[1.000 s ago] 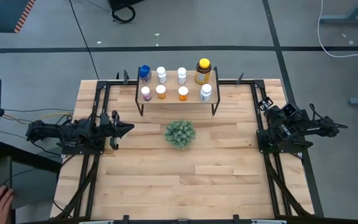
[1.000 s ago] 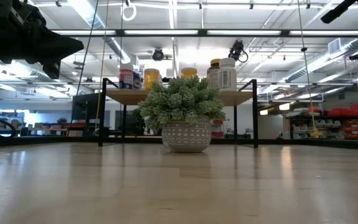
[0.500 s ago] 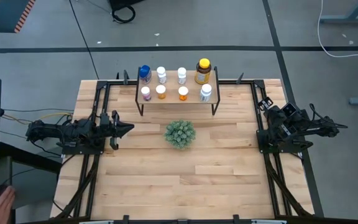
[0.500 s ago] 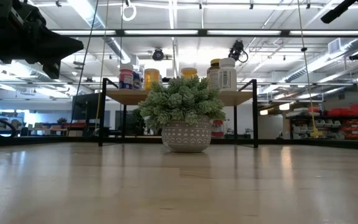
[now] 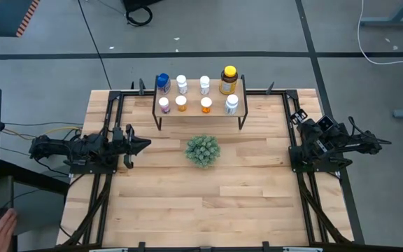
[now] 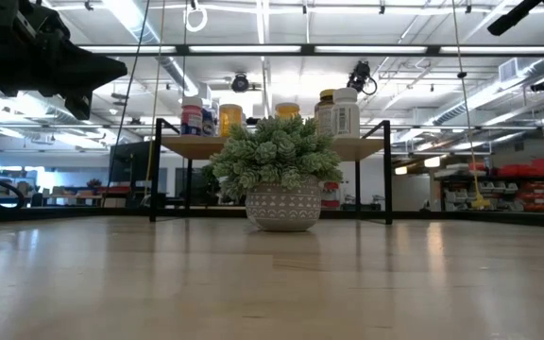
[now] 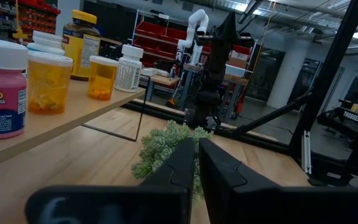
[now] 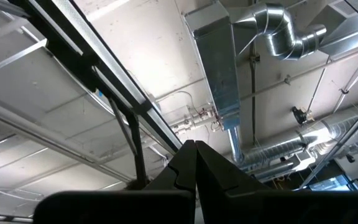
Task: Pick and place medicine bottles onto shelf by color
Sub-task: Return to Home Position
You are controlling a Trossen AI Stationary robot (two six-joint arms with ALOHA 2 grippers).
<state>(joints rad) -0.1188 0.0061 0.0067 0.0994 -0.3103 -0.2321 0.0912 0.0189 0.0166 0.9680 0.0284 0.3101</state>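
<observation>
Medicine bottles (image 5: 181, 103) stand in two rows on the shelf (image 5: 194, 113), at the table's (image 5: 187, 206) far side, nearest the left gripper (image 5: 145, 145), which is pinched together and empty. The right gripper (image 8: 194, 144), likewise closed on nothing, points upward.

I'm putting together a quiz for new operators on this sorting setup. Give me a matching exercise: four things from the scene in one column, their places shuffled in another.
Things:
1. blue bottle
2. amber bottle
3. plant
4. left gripper

Places, as the high view shows them:
A. on the table, in front of the shelf
B. shelf back row, left end
C. over the table's left side, fingers shut
D. shelf back row, right end

Pairs: 1-B, 2-D, 3-A, 4-C
</observation>
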